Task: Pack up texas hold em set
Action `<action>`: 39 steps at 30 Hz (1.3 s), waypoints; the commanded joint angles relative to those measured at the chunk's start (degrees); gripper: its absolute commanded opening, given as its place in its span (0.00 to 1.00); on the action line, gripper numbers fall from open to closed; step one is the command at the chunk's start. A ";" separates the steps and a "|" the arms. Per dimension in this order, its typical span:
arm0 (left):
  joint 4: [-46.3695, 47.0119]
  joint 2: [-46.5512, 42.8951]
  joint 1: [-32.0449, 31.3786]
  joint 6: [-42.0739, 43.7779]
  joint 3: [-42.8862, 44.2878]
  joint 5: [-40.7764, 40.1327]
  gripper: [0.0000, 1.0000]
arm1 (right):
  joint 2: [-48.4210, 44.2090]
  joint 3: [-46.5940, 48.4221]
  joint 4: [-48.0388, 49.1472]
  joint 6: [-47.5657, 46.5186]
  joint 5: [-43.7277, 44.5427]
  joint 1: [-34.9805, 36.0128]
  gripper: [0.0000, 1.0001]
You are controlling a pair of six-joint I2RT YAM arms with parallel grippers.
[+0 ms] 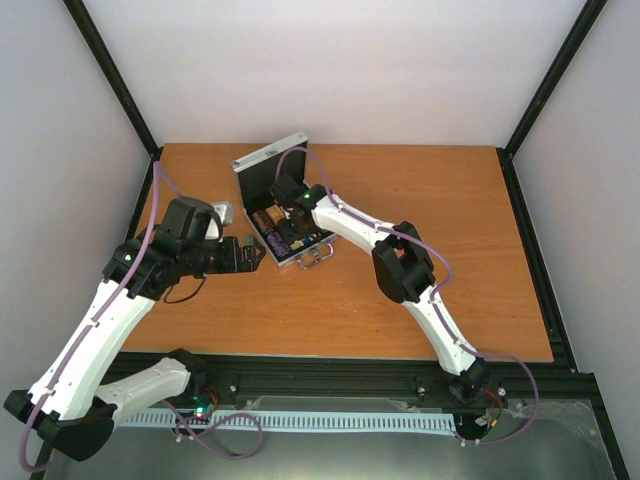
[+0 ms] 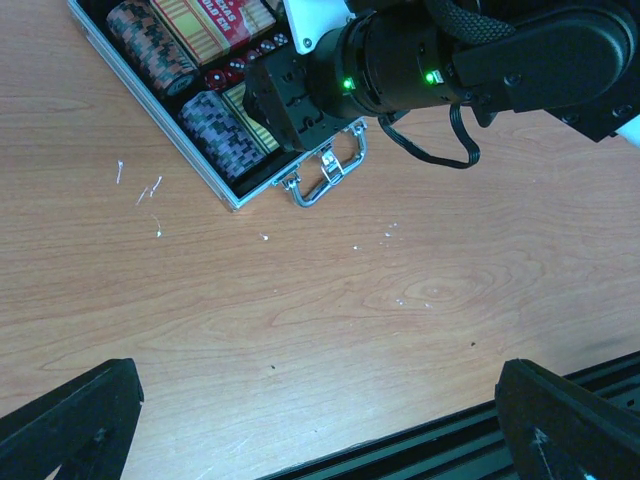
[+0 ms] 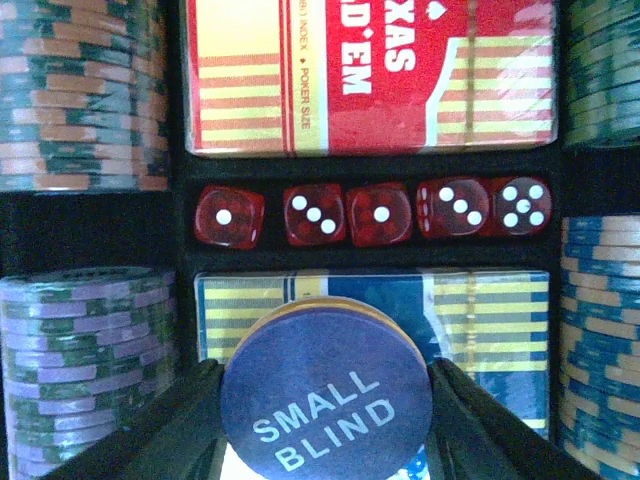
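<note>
The small silver case [image 1: 262, 160] lies open on the table, lid up at the back. Its handle [image 2: 325, 175] faces the near side. Inside are a red card box [image 3: 370, 75], a blue-yellow card box [image 3: 490, 320], several red dice [image 3: 380, 213] in a row and chip stacks [image 3: 85, 350]. My right gripper [image 3: 326, 420] reaches into the case and is half open around the blue "SMALL BLIND" disc [image 3: 325, 405], held just above the blue-yellow box. My left gripper [image 1: 254, 252] hovers over bare table left of the case; its fingers [image 2: 70, 425] are wide apart and empty.
The right arm [image 2: 450, 60] crosses over the case in the left wrist view. The black frame rail [image 2: 450, 440] runs along the table's near edge. White walls and black posts [image 1: 110, 70] enclose the table.
</note>
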 commanded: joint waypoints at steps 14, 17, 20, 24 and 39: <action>-0.21 6.57 0.32 2.59 19.84 -9.75 1.00 | -15.24 -8.42 0.59 1.96 -3.26 -0.98 1.00; -0.05 13.88 0.32 4.57 29.39 -12.51 1.00 | -22.74 -14.48 1.94 2.49 -3.85 -0.98 1.00; 0.10 22.48 2.89 4.92 38.96 -12.48 1.00 | -29.04 -18.94 1.89 2.27 -2.71 -1.04 1.00; 5.99 31.92 11.69 2.43 43.05 -6.87 0.97 | -34.35 -22.98 -0.40 0.53 0.52 -2.30 1.00; 20.69 57.64 22.39 0.09 56.64 1.77 0.01 | -43.14 -38.49 6.03 -3.28 -9.81 -16.86 0.88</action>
